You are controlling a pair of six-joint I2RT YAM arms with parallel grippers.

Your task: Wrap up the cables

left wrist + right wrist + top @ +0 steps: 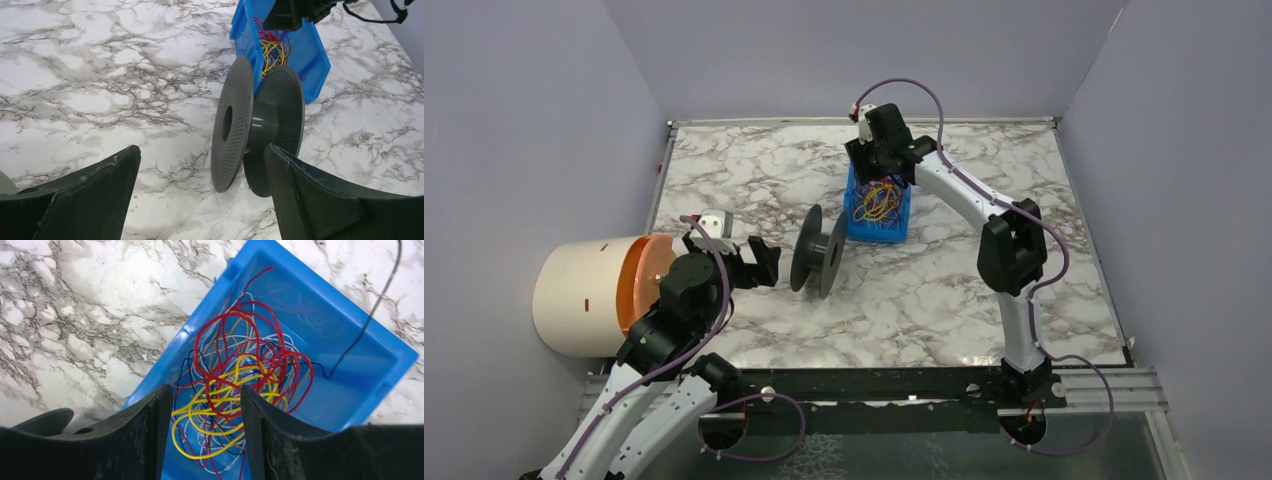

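Top external view, far half of the counter: cables heaped in a blue bin, yellow and red loops uppermost, all within its walls. Hanging directly over that heap, right fingers, parted, nothing pinched between them. Through the gap in the right wrist view, yellow and red strands lying loose on the bin floor.

Just left of the bin, a black spool standing on its flange rims, hub axis roughly level. Touching the bin's near left corner or only beside it: cannot tell.

Left of the spool, left fingers spread wide and empty, aimed at the spool, clear of it, bare marble between.

Past the left edge, a cream cylinder with an orange face, close beside the left arm.

Bare marble at the far left corner, along the near edge between the arm bases, and between the bin and the right edge under the right arm's reach.
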